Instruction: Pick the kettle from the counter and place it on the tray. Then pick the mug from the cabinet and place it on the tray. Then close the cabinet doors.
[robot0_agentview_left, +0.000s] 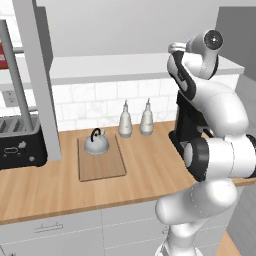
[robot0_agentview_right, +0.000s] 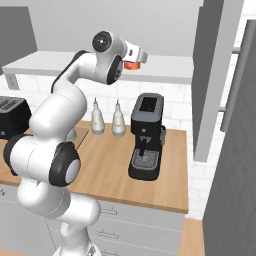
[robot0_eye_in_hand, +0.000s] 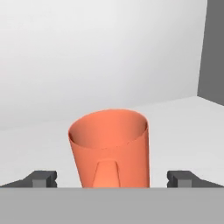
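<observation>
Orange mug (robot0_eye_in_hand: 111, 151) (one) between two open fingers (robot0_eye_in_hand: 41, 178), one kettle (robot0_agentview_left: 96, 143), two bottles (robot0_agentview_left: 125, 120)

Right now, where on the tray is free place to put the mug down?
The kettle stands on the back half of the tray. The front half, toward the counter edge, is bare. To the right of the tray, the two bottles crowd the wall. The mug sits between the open gripper fingertips.

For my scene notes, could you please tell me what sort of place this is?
A simulated home kitchen, most likely: a wooden counter with a kettle on a tray, a coffee machine and a toaster.
</observation>
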